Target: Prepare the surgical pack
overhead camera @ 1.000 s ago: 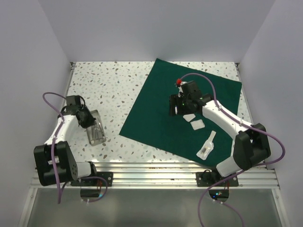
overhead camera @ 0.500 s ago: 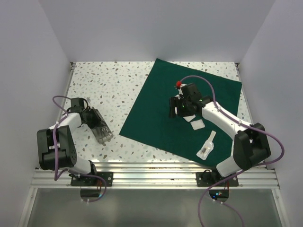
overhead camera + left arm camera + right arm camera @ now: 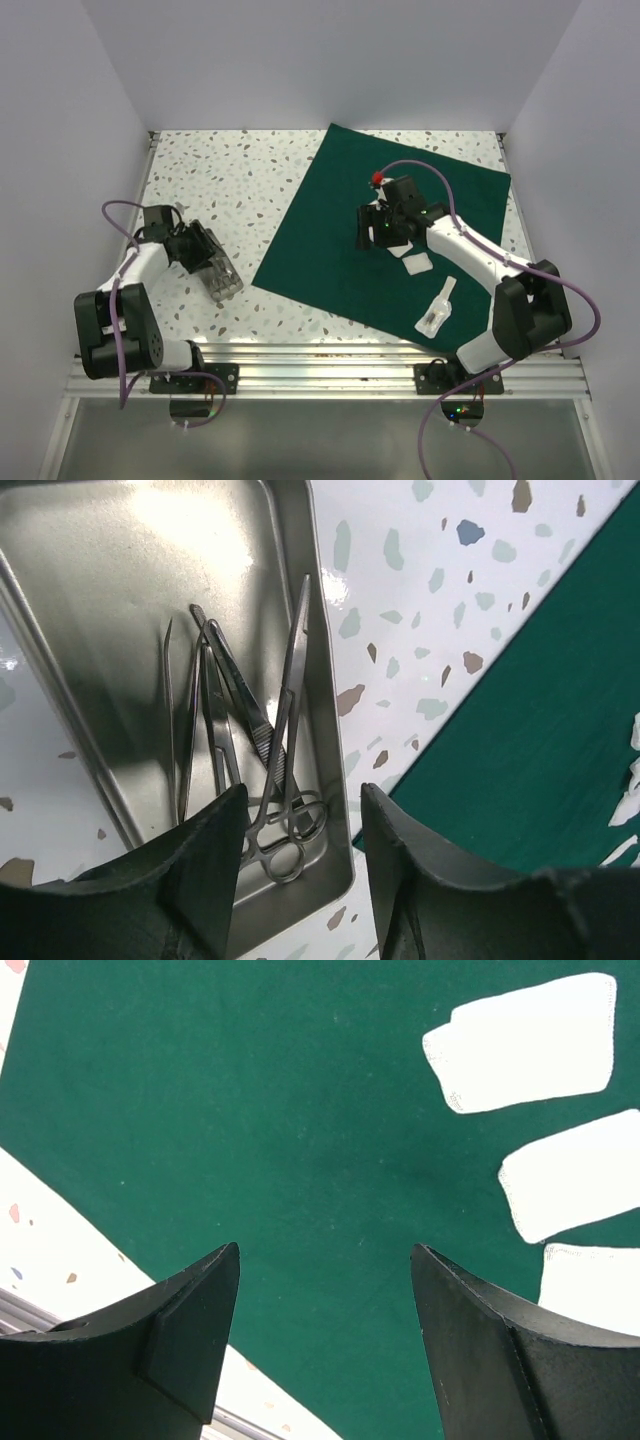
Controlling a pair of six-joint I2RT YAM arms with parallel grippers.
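The surgical pack's dark green drape lies flat across the right half of the table. A small steel tray sits on the speckled table just left of the drape's corner. Several steel instruments lie in the tray. My left gripper is open, and in the left wrist view its fingers stand apart on either side of the tray's right wall. My right gripper hovers open over the drape and holds nothing. Four white gauze pads lie just to its right.
A white packaged item lies on the drape's near edge. The gauze pads sit between it and the right gripper. White walls enclose the table on three sides. An aluminium rail runs along the front edge.
My left gripper has gone from shut to open and let go of the tray. The tray has swung and slid a little toward the drape. My right arm has barely moved.
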